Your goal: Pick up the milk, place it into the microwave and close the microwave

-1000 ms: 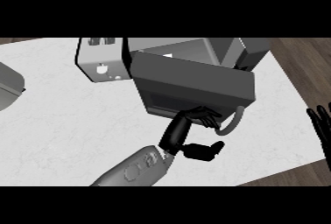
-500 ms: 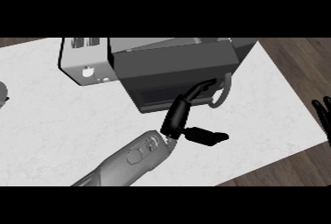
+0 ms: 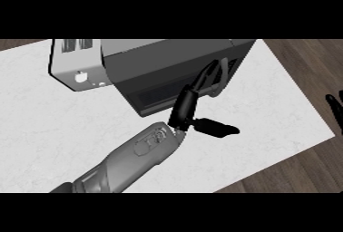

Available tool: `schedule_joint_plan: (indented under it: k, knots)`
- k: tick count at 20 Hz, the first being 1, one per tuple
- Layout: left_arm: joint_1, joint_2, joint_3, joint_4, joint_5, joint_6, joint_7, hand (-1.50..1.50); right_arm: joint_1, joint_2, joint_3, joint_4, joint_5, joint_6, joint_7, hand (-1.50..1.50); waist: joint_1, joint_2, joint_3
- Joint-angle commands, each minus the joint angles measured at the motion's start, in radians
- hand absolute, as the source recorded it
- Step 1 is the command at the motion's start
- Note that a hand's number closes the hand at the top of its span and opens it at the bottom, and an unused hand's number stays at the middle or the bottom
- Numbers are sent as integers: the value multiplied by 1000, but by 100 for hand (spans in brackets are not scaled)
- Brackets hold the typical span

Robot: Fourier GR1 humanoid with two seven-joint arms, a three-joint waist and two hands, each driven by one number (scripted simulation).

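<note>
My left hand (image 3: pixel 191 106) has straight fingers (image 3: pixel 209 74) touching the microwave (image 3: pixel 167 68) door; right hand (image 3: pixel 335 105) rests open.

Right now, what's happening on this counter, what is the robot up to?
The robot's left hand reaches up against the dark door of the microwave, fingers straight and lying on the door by its handle, thumb sticking out to the side. The door looks close to shut. The milk is nowhere in sight, so it may be inside already. The right hand rests at the view's right edge, off the white counter.
</note>
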Motion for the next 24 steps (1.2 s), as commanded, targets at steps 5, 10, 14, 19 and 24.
schedule_joint_plan:
  k: [5,10,14,19,24]
  knots:
    - [-67,0,10,61,69,15,-35,-150,-47,-34,7,-3,-57,33,40,-150,-24,8,1]
    - [-81,0,14,89,102,18,-63,-150,-60,-56,-14,8,-87,35,54,-150,-40,11,1]
    - [-89,0,4,97,123,28,-88,-150,-74,-60,-7,5,-97,28,72,-150,-50,13,1]
    - [-94,0,1,114,150,30,-116,-150,-89,-85,-15,14,-126,36,94,-150,-58,16,1]
    - [-98,0,-8,118,173,47,-146,-150,-101,-105,-25,23,-152,42,111,-150,-71,14,1]
